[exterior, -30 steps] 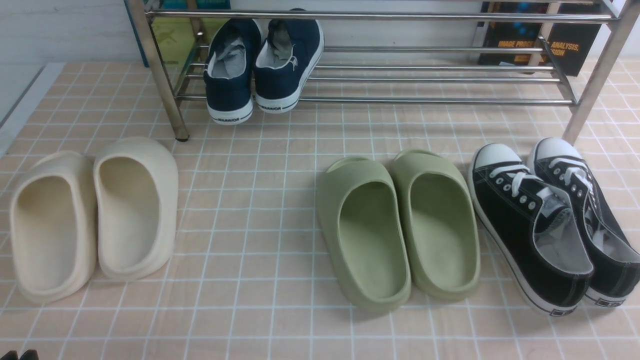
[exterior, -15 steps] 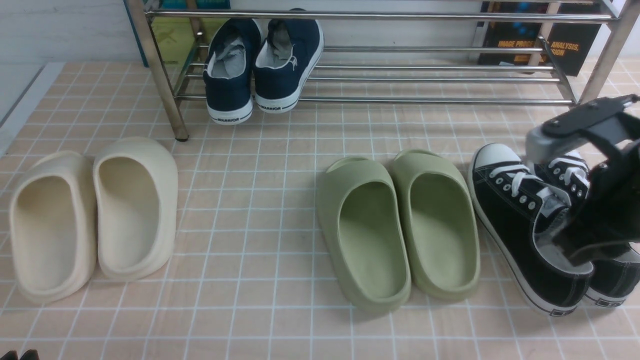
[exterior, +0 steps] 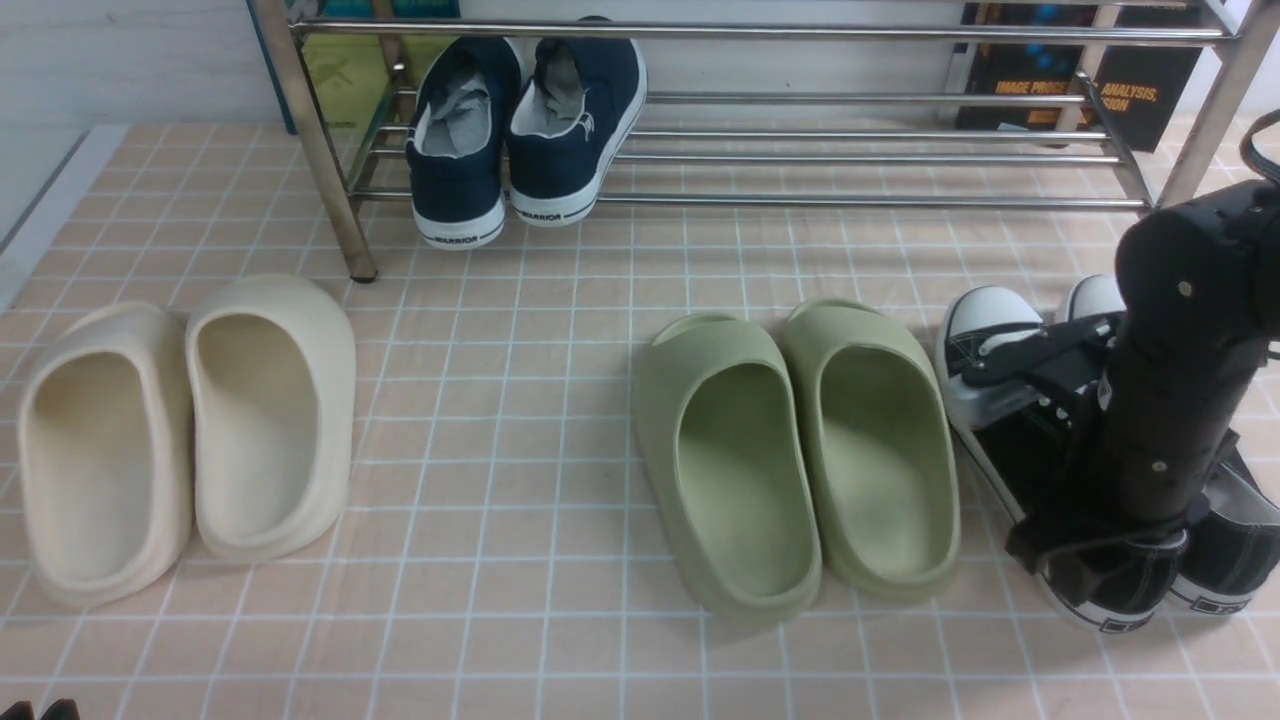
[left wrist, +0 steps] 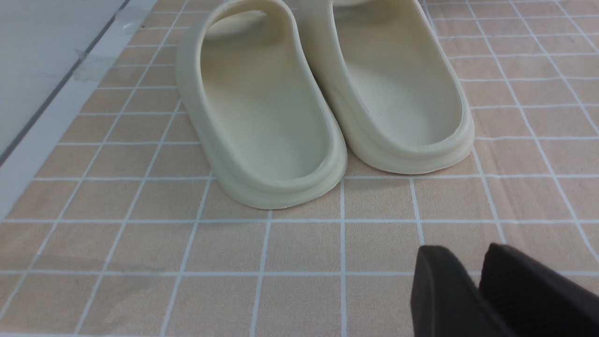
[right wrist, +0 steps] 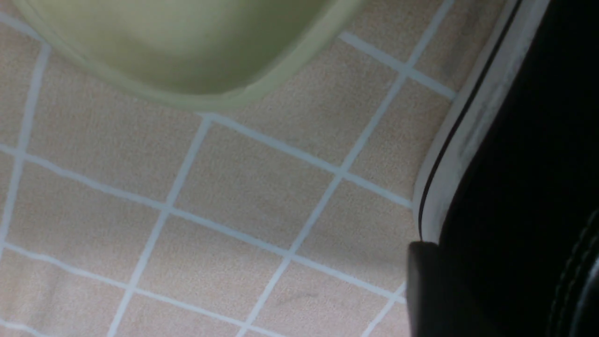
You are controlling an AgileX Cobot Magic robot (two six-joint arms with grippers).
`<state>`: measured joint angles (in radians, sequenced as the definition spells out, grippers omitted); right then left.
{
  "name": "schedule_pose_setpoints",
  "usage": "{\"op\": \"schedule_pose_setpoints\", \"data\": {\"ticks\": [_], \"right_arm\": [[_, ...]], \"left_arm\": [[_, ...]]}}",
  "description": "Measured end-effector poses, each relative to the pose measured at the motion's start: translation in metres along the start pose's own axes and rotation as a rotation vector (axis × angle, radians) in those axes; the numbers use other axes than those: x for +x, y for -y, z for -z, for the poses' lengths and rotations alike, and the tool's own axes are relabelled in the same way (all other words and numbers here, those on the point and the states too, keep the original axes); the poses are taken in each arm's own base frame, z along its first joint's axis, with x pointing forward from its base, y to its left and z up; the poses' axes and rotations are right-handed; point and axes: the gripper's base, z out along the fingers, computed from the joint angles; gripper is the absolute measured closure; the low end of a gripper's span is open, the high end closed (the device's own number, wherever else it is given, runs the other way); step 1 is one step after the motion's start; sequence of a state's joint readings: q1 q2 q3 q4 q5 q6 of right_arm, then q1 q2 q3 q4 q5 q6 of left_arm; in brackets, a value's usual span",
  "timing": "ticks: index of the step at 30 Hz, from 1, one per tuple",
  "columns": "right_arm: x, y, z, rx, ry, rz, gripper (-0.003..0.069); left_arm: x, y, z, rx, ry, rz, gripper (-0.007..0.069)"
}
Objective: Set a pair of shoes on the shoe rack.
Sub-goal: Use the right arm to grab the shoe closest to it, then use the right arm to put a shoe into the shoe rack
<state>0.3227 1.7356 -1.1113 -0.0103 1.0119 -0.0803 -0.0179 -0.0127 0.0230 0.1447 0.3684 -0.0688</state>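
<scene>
Two black canvas sneakers (exterior: pixel 1018 455) side by side on the tiled floor (exterior: pixel 480 600), at the robot's right, in front of the shoe rack (exterior: pixel 800 200) and off its bars. White toe caps towards the rack, heels towards the robot. Right arm (exterior: pixel 1170 400) low over the pair, hiding much of the laces and openings. Right gripper (right wrist: pixel 449 262) down at the inner sneaker, with a dark finger close against the white-edged sole in the right wrist view; impossible to tell from here whether open or closed, or whether gripping the shoe. Left gripper (left wrist: pixel 465 262) well away from the pair, near the cream slides (exterior: pixel 270 530), tips slightly apart and nothing between them. Green slides (exterior: pixel 740 590) beside the black sneakers, towards the robot's left, with a narrow strip of floor at the heel end. Navy slip-on sneakers (exterior: pixel 455 200) together on the lower shelf, at its left end, WARRIOR lettering on the heels towards the robot. Behind the rack, at its right end, a dark book (exterior: pixel 1150 100) with orange lettering; at its left end, something yellow-green (exterior: pixel 345 80).
</scene>
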Motion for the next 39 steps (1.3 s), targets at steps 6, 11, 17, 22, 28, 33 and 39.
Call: {"op": "schedule_pose_setpoints", "data": {"ticks": [6, 11, 17, 22, 28, 33, 39], "right_arm": [[-0.002, 0.0, 0.029, -0.007, 0.022, -0.006, 0.0654], [-0.007, 0.0, 0.077, -0.008, 0.096, 0.012, 0.0654], [-0.027, 0.002, 0.115, 0.014, 0.23, 0.029, 0.0654], [-0.062, 0.005, 0.112, 0.02, 0.248, 0.055, 0.0654], [-0.102, 0.013, 0.098, 0.068, 0.238, 0.071, 0.0654], [-0.132, 0.019, 0.099, 0.114, 0.294, 0.084, 0.0654], [-0.16, 0.021, 0.099, 0.126, 0.362, 0.097, 0.0654]], "left_arm": [[0.0, 0.0, 0.0, 0.0, 0.0, 0.0, 0.0457], [0.0, 0.0, 0.0, 0.0, 0.0, 0.0, 0.0457], [0.0, 0.0, 0.0, 0.0, 0.0, 0.0, 0.0457], [0.0, 0.0, 0.0, 0.0, 0.0, 0.0, 0.0457], [0.0, 0.0, 0.0, 0.0, 0.0, 0.0, 0.0457], [0.0, 0.0, 0.0, 0.0, 0.0, 0.0, 0.0456], [0.0, 0.0, 0.0, 0.0, 0.0, 0.0, 0.0449]]}}
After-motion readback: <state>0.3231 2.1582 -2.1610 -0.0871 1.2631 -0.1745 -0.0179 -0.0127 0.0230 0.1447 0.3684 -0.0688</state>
